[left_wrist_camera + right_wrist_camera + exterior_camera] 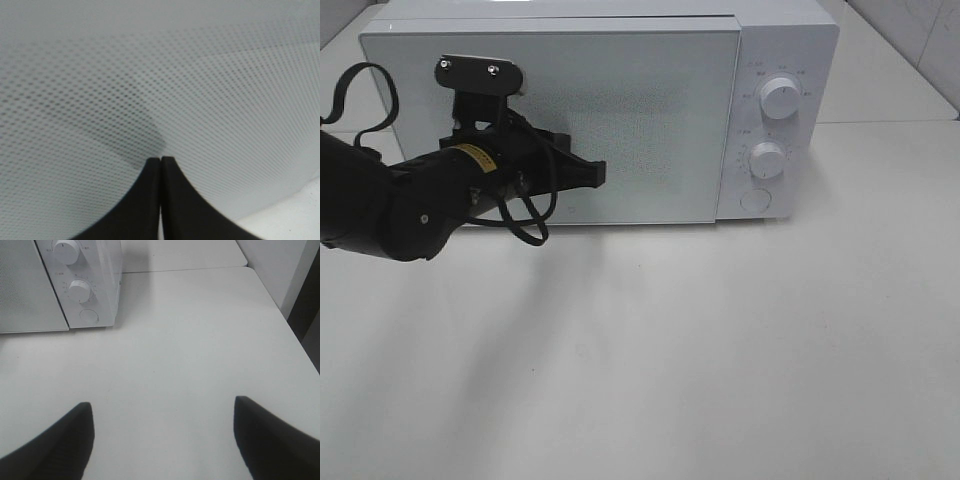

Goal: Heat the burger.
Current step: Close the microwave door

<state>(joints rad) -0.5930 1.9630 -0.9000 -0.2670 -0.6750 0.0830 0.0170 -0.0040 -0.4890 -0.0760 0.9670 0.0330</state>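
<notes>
Microwave (640, 60) with its door (660, 150) shut is all there is to look at on the bench (720, 350). The burger is nowhere in sight from any angle. My guess is that it sits behind that door, straight ahead of the left gripper (598, 173), but the dotted glass gives nothing away, so I cannot tell.

The left gripper is pinched fully closed and empty, its tips up against the door panel or a hair short of it. The two knobs (780, 98) and the round button (755, 201) lie well off to its side, toward the other arm. The right gripper (163, 402) hangs over bare bench with its jaws spread wide, holding nothing, the microwave's control end ahead of it and off to one side.

As for the burger, I'd expect it to be light and soft: a bun that dents under a hard squeeze, and layers that can slide apart if tipped. The place to take it, I'd say, is low across the sides, spanning bun and filling together, with a gentle close and kept level.
</notes>
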